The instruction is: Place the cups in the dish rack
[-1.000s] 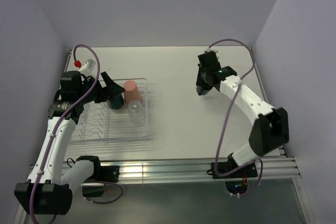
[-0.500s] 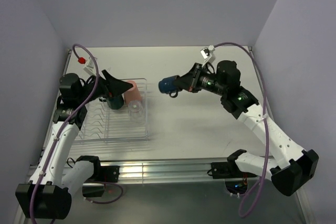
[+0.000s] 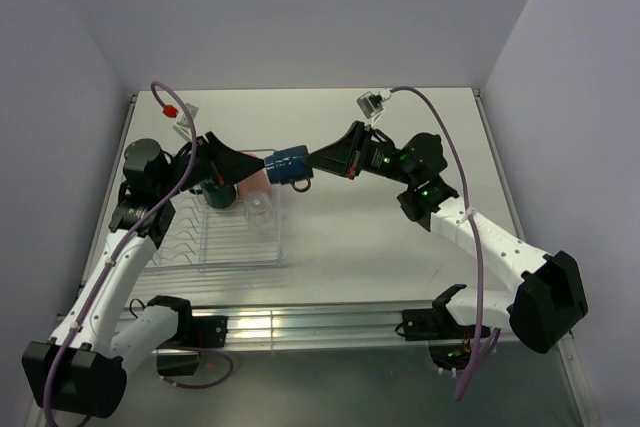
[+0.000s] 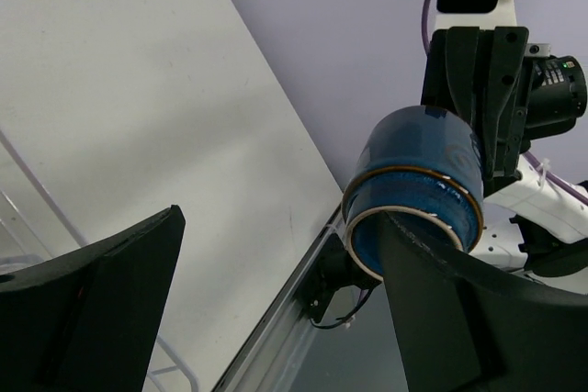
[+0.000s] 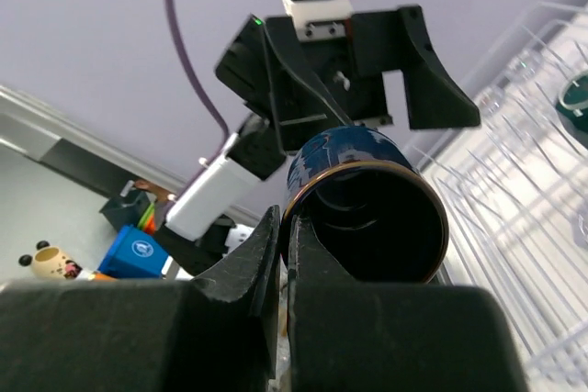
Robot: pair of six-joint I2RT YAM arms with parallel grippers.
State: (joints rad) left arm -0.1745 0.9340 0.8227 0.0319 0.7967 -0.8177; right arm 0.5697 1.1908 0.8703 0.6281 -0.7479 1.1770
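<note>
Clear ribbed rack [image 3: 215, 247]: teal mug [image 3: 221, 194], pink tumbler [image 3: 257, 180], glass [image 3: 258, 208]. Glossy navy mug [image 3: 289, 165] rim pinched by right gripper [image 5: 284, 243]; left gripper [image 4: 276, 227] spread wide.

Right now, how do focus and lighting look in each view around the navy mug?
Top external: evenly lit and sharp, navy mug clear. Left wrist: mug crisp, but left claw fingers are black, soft-edged silhouettes. Right wrist: right claw fills the bottom, dark and blurred; the mug's inside is in deep shadow.
</note>
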